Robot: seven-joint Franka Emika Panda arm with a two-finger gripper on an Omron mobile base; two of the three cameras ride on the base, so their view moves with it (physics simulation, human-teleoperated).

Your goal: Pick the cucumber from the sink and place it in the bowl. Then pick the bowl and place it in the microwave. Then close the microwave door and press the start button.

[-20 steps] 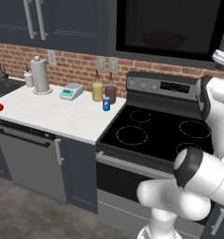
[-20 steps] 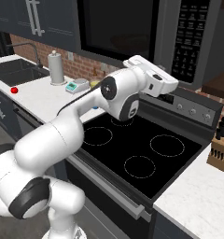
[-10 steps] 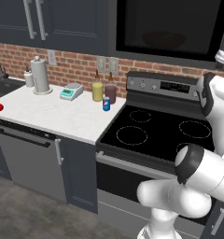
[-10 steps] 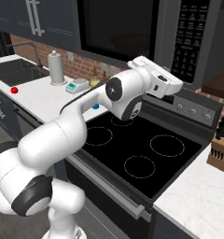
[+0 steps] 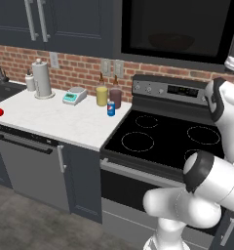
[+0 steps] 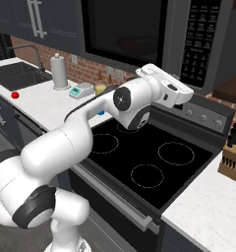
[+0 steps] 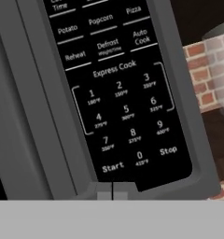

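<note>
Our gripper [image 7: 112, 195] is closed, empty, just below the microwave [image 6: 139, 29] keypad's Start button [image 7: 113, 167]. The microwave door [image 5: 177, 27] is closed; the stove [image 6: 149, 157] lies below.

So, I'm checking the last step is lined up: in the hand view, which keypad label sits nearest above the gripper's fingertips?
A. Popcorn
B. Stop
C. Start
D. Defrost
C. In the hand view the shut gripper sits just below the Start button on the microwave keypad, with Stop off to the right and Popcorn and Defrost far up the panel.
</note>
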